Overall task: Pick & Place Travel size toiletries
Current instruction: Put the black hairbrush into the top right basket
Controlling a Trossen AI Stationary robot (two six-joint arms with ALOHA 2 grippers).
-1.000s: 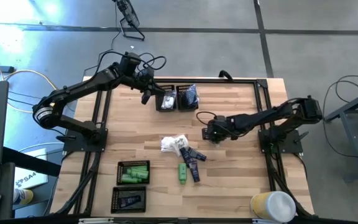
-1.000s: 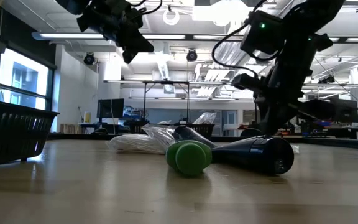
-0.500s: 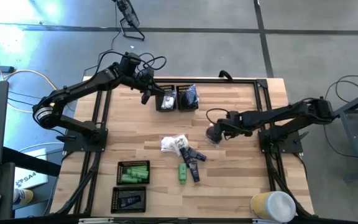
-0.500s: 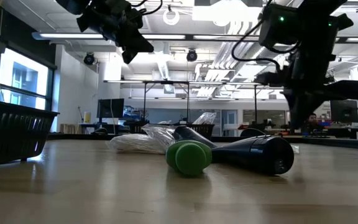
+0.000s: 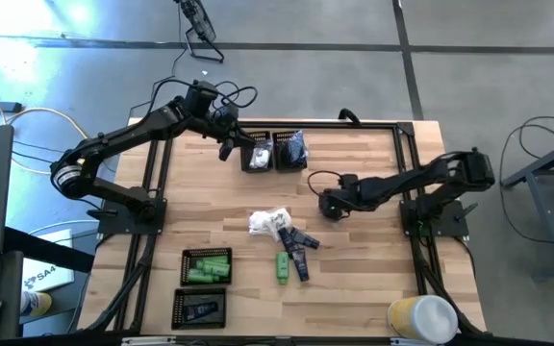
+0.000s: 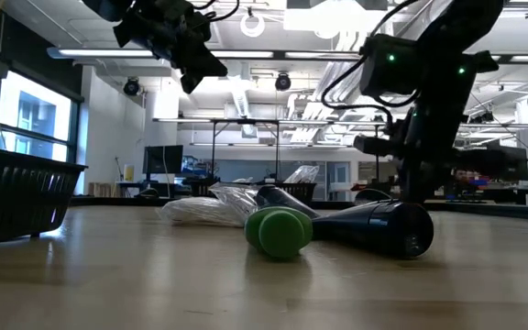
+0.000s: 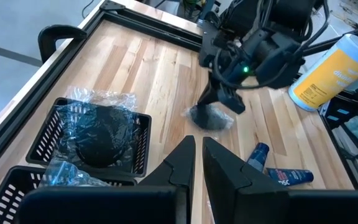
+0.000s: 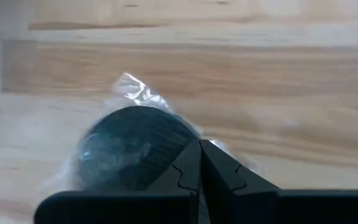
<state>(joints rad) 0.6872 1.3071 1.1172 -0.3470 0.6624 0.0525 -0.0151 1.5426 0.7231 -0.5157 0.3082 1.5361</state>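
Right gripper, fingers clenched, has swung back over the bagged dark piece a little right of the table's middle; we judge a regrasp pending. Left gripper hovers clenched at the far trays

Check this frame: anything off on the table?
Mostly tidy. The bagged dark round piece lies alone on bare wood under the right gripper, apart from the loose pile mid-table. Another bagged piece overflows its black tray.
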